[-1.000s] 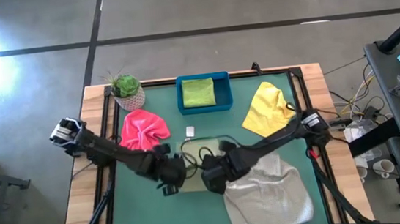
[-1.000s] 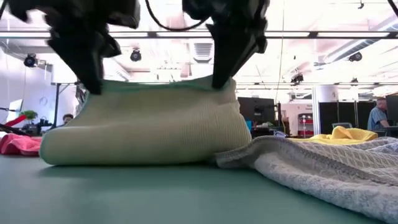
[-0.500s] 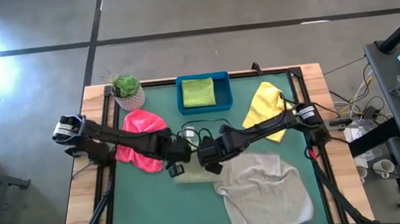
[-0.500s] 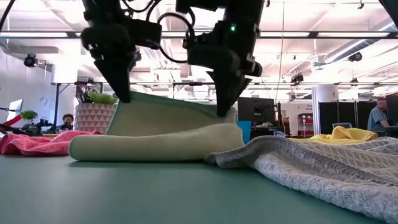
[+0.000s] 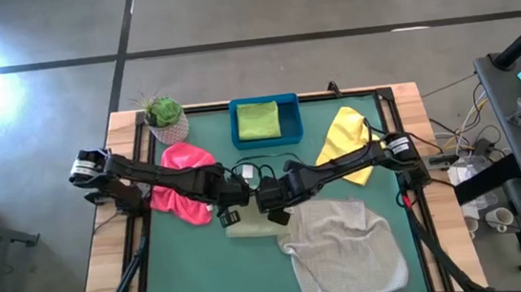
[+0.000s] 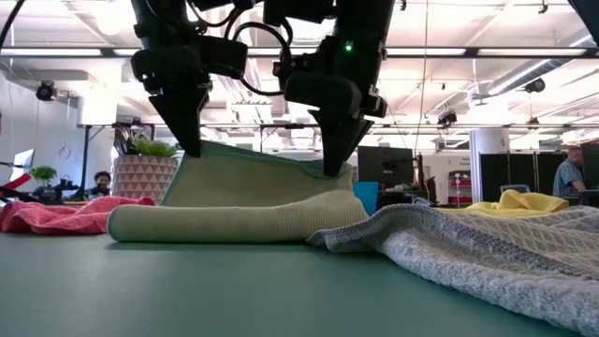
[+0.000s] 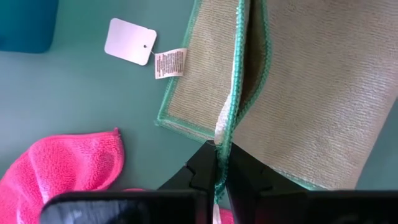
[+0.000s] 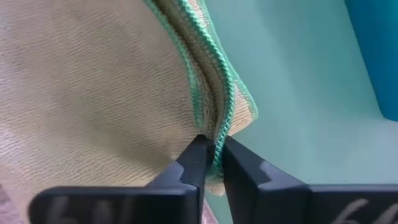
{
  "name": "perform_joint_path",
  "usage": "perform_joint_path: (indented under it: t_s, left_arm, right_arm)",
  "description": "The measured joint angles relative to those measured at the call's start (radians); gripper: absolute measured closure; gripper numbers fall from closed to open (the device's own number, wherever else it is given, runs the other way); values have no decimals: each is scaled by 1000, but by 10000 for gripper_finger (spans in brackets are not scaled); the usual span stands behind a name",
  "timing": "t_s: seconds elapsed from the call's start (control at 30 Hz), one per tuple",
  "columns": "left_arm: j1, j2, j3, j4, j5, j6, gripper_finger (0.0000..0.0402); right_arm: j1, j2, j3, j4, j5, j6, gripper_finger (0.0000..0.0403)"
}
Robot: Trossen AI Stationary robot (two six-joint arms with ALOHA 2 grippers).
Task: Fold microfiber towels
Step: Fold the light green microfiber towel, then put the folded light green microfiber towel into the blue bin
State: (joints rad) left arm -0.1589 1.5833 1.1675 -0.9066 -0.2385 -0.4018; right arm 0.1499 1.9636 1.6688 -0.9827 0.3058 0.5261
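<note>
Nearest the front edge of the desk (image 5: 216, 284) lies the big grey towel (image 5: 345, 248), all rumpled, with one side touching the olive green towel (image 5: 252, 225). At the middle of the desk, that olive towel is bent over on itself, and its green-trimmed edge is lifted up while the rest lies flat on the green top. Two grippers hold that raised edge. The left gripper (image 6: 190, 145) has its jaws pressed tight on the trim at one end, and the wrist view shows the green edge squeezed between the two dark fingers (image 7: 202, 168). The right gripper (image 6: 334, 167) has its jaws pinching the same edge at the other end, very close beside the left one. A white tag (image 7: 129, 41) and a small label (image 7: 170, 63) lie on the desk just beside the olive towel. To the left lies the hot pink towel (image 5: 182, 173) in a soft heap, under the left arm. To the right sits the yellow towel (image 5: 346, 138), bunched up. At the far side stands a blue tray (image 5: 267, 138) with the lime green towel (image 5: 258, 120) folded inside it. Next to it, at the far left corner, stands a small potted plant (image 5: 165, 119).
</note>
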Motion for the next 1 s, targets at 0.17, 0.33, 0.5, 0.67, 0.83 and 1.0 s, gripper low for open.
perform_joint_path:
  t_s: [0.17,0.33,0.5,0.67,0.83,1.0]
  left_arm:
    - [0,0,0,0,3,0,388]
    - [0,0,0,0,5,-2,361]
    - [0,0,0,0,5,-3,299]
    - [3,-4,23,-33,5,-10,238]
    - [2,-26,82,-136,36,-3,218]
    - [-57,-88,95,-164,45,45,217]
  right_arm:
    - [-7,0,4,-1,1,-2,310]
    - [-12,-4,7,-2,1,-4,267]
    - [-12,-27,7,-16,1,-5,241]
    - [-13,-95,8,-64,13,-7,232]
    - [-7,-191,4,-167,36,-7,237]
    - [37,-323,-63,-193,35,-29,245]
